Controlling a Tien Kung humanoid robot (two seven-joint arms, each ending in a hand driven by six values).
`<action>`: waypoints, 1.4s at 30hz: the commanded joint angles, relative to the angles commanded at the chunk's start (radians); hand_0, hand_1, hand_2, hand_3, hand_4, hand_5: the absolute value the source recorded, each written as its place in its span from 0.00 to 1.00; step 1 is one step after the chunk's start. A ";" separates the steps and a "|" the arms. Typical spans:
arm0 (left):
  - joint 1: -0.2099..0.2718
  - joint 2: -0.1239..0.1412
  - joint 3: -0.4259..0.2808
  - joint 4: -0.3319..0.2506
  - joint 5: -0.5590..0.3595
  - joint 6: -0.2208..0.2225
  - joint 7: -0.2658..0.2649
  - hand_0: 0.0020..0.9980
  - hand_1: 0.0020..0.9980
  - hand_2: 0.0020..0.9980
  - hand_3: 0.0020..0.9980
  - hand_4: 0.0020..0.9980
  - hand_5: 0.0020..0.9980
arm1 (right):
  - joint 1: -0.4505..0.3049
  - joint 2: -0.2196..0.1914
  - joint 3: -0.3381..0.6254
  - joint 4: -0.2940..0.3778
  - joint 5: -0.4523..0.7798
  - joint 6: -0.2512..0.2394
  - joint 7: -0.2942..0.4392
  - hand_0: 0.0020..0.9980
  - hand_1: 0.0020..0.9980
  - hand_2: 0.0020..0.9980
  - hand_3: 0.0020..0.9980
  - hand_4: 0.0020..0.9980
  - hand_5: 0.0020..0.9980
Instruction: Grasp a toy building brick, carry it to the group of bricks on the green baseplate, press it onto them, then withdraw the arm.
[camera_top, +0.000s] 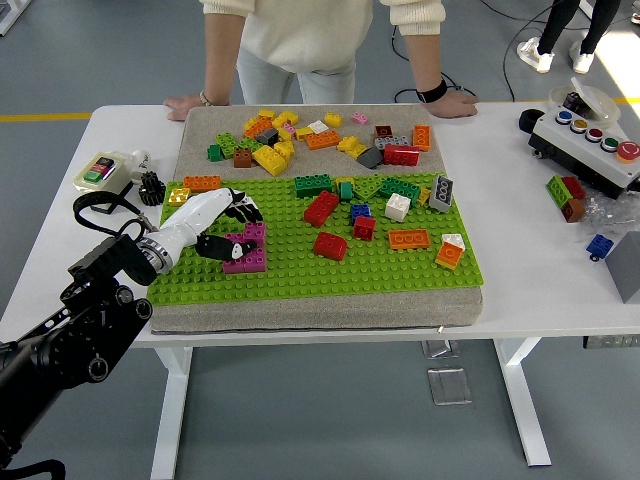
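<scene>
The green baseplate (300, 268) lies on a grey mat and carries scattered bricks. A magenta brick group (247, 256) stands at its left side. My left hand (228, 226), white with black fingers, reaches in from the lower left and hovers over the left end of that magenta group. Its fingers are spread, with the thumb low beside the magenta bricks, and nothing is visibly grasped. Red bricks (321, 208), an orange brick (408, 239) and green bricks (313, 184) sit further right on the plate. My right arm is out of view.
Loose bricks (300, 135) lie piled on the mat behind the plate. A person stands at the far side with both hands (186, 103) resting on the table edge. A button box (590, 135) and several bricks (567, 195) are at the right, and a small device (100, 170) at the left.
</scene>
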 joint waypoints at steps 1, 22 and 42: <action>0.000 0.000 0.000 0.000 0.000 0.000 0.000 0.61 0.58 0.58 0.55 0.75 0.00 | 0.000 0.000 0.000 0.000 0.000 0.000 0.000 0.75 0.67 0.73 0.67 0.93 0.49; 0.003 -0.003 0.002 -0.008 0.000 -0.010 -0.001 0.61 0.58 0.58 0.55 0.76 0.00 | 0.002 -0.001 0.005 0.000 -0.001 -0.001 0.001 0.75 0.67 0.73 0.67 0.93 0.49; -0.005 -0.003 0.002 0.011 -0.003 -0.011 -0.004 0.61 0.59 0.58 0.56 0.77 0.00 | 0.000 0.001 0.001 0.000 0.002 -0.002 0.000 0.75 0.67 0.73 0.67 0.93 0.50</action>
